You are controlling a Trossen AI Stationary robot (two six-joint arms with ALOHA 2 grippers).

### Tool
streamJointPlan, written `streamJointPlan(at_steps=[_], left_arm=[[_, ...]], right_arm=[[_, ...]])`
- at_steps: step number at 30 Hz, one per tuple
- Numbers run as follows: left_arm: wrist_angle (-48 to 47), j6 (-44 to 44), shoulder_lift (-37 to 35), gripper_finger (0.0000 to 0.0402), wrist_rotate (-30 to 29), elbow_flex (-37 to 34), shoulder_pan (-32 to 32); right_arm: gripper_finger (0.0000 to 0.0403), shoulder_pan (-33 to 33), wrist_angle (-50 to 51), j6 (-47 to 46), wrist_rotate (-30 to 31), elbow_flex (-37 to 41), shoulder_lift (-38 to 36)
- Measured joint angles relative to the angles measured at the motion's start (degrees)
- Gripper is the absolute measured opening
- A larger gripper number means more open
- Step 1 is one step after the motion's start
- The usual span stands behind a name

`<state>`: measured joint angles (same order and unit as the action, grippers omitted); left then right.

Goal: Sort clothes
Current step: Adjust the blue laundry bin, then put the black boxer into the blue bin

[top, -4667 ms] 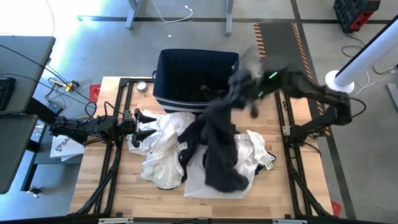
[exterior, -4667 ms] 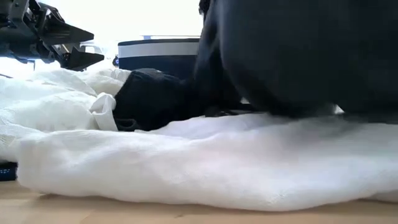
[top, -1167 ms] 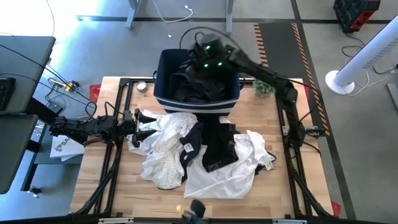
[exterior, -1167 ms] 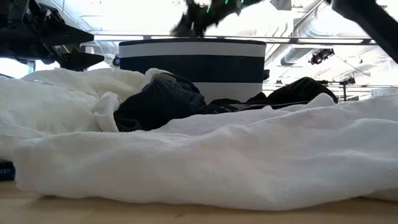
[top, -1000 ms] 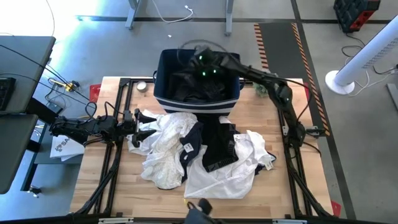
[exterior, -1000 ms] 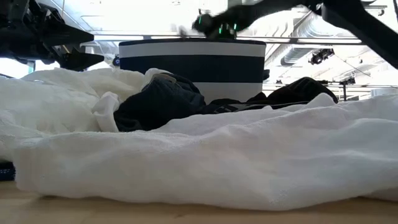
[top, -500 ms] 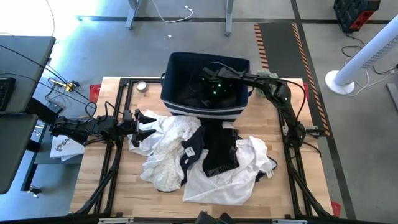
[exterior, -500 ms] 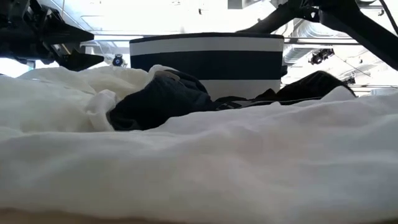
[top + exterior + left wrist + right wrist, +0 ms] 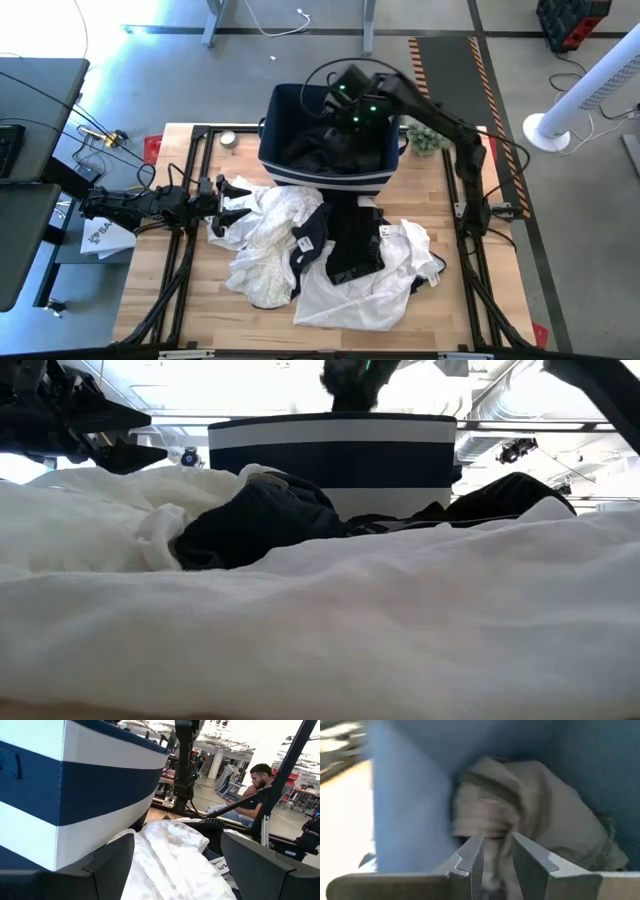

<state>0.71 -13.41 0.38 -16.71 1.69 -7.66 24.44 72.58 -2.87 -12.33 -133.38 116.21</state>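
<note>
A heap of clothes lies on the wooden table: white garments and two dark ones on top of them. More dark clothes lie inside the navy striped bin at the far edge. My right gripper hangs above the bin's far side, pointing down, slightly open and empty; its wrist view looks at a crumpled garment in the bin. My left gripper waits open at the heap's left edge, level with the table, with white cloth ahead of it.
A small green object lies right of the bin, and a round silver object left of it. Black frame rails run along both table sides. A seated person is in the room beyond.
My right gripper has gone down into the bin and come up again toward the far edge, empty. The bin has slid a little toward the table's right edge. The heap on the table has shifted slightly with it.
</note>
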Motion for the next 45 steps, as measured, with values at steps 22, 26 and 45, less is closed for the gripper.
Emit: streamJointPlan(at_steps=[22, 26, 45], left_arm=[[-0.52, 0.07, -0.01, 0.0296, -0.38, 0.00, 0.00], [-0.55, 0.07, 0.00, 0.0296, -0.38, 0.00, 0.00], [-0.57, 0.02, -0.02, 0.0296, -0.39, 0.00, 0.02]], right_arm=[[0.0094, -12.67, -7.08, 12.81, 20.23, 22.55, -5.43], [0.0094, -11.46, -14.00, 14.26, 20.08, 22.58, -5.29], [0.0094, -16.58, 4.32, 8.04, -0.05, 17.55, -13.62]])
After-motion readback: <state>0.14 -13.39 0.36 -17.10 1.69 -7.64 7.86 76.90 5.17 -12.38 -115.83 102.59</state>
